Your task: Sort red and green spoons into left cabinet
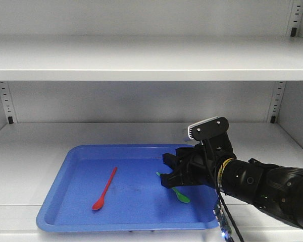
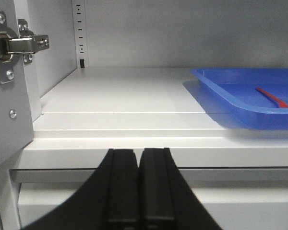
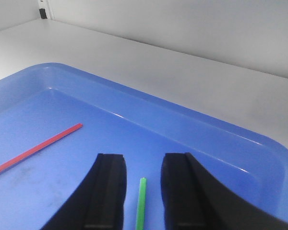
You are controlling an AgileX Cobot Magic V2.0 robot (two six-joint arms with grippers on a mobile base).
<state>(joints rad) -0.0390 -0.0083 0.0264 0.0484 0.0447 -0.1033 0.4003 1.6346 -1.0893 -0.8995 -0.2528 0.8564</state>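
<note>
The blue tray (image 1: pixel 65 176) rests on the lower shelf of the grey left cabinet (image 1: pixel 141 58). In it lies the red spoon (image 1: pixel 104 189), bowl toward the front. The green spoon (image 1: pixel 181 195) lies to its right, partly hidden under my right gripper (image 1: pixel 167 170). In the right wrist view the green spoon (image 3: pixel 141 203) handle lies on the tray floor between the open fingers (image 3: pixel 108 191), untouched, with the red spoon (image 3: pixel 38 147) off to the left. My left gripper (image 2: pixel 139 155) is shut and empty, in front of the shelf's edge, left of the tray (image 2: pixel 230 93).
The cabinet's upper shelf (image 1: pixel 151 68) hangs above the tray. A door hinge (image 2: pixel 19 43) and side panel stand at the left in the left wrist view. Slotted uprights (image 1: pixel 278 101) line the back corners. Bare shelf (image 2: pixel 120 96) lies left of the tray.
</note>
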